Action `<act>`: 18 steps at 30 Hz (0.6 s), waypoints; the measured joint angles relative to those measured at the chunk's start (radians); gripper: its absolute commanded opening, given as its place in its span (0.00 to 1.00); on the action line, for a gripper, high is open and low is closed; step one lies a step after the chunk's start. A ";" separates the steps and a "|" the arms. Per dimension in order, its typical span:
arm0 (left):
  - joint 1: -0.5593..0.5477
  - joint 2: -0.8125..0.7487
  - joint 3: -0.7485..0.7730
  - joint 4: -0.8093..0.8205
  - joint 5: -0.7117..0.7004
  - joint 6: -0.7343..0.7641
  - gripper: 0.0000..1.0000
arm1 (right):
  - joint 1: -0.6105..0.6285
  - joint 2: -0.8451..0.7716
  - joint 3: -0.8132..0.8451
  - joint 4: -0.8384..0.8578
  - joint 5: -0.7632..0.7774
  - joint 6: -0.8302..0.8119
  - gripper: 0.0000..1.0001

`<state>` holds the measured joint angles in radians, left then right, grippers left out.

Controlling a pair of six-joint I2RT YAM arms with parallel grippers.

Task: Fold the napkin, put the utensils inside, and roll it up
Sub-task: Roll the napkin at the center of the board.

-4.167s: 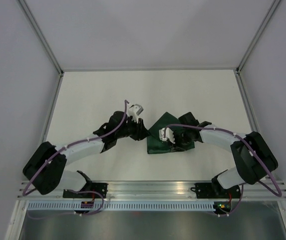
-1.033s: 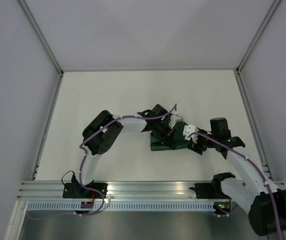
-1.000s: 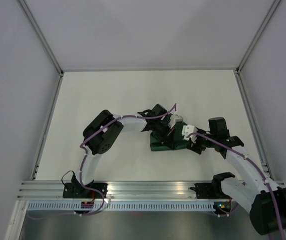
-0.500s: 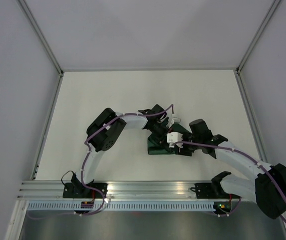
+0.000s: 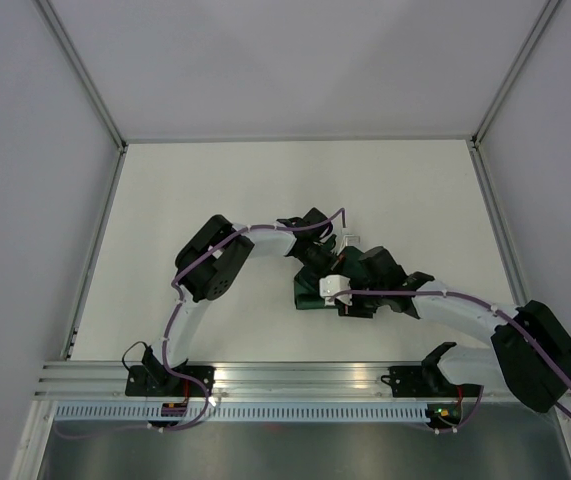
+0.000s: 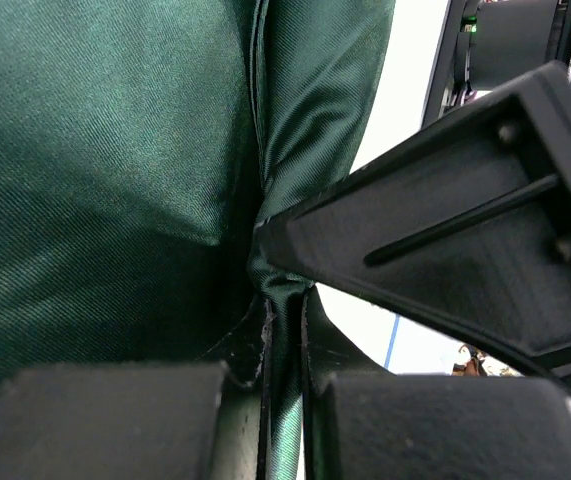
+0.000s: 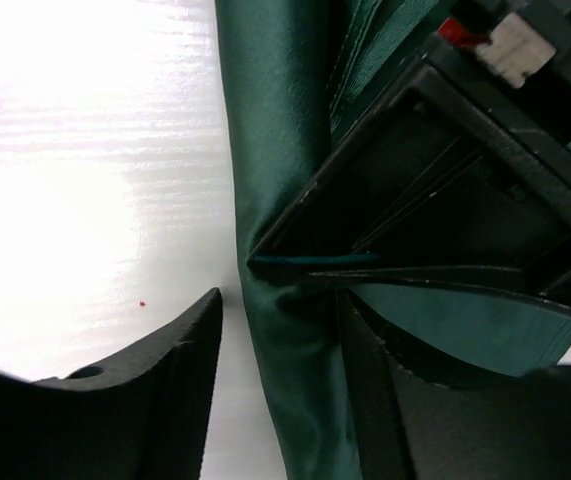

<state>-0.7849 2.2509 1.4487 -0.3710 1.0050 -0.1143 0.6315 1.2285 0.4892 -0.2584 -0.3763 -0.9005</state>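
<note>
My left jaws are pressed together on a bunched fold of the napkin point(image 6: 115, 150), with the green cloth squeezed up between the two pads point(image 6: 115, 420). Seen from above, the napkin lies crumpled on the desk point(image 5: 215, 190) a little right of the middle, mostly hidden under both wrists. My right jaws stand spread, astride a folded edge of the cloth. One finger point(image 7: 165, 380) is over bare desk, and the left jaws' tip sits just beside them.

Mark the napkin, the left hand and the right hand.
napkin point(image 6: 115, 150): left wrist view, flat upper face.
left hand point(image 6: 285, 378): left wrist view, between its fingertips.
right hand point(image 7: 280, 312): right wrist view, between its fingertips.
</note>
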 measured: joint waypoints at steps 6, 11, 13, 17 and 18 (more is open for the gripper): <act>0.000 0.000 0.000 0.000 -0.005 -0.003 0.29 | 0.002 0.027 0.000 0.043 0.008 0.019 0.37; 0.006 -0.008 -0.002 -0.003 -0.020 -0.035 0.36 | 0.006 0.037 0.001 0.049 0.008 0.020 0.22; 0.011 -0.024 -0.011 -0.002 -0.040 -0.050 0.37 | 0.005 0.047 0.005 0.056 0.002 0.019 0.19; 0.027 -0.075 -0.043 0.011 -0.101 -0.077 0.37 | -0.005 0.075 0.026 0.055 -0.020 0.018 0.15; 0.034 -0.089 -0.055 0.018 -0.114 -0.085 0.37 | -0.010 0.081 0.031 0.050 -0.027 0.017 0.15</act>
<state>-0.7513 2.1616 1.3937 -0.3534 0.8913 -0.1997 0.6220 1.3094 0.5205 -0.2085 -0.4038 -0.8833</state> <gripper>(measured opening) 0.372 0.278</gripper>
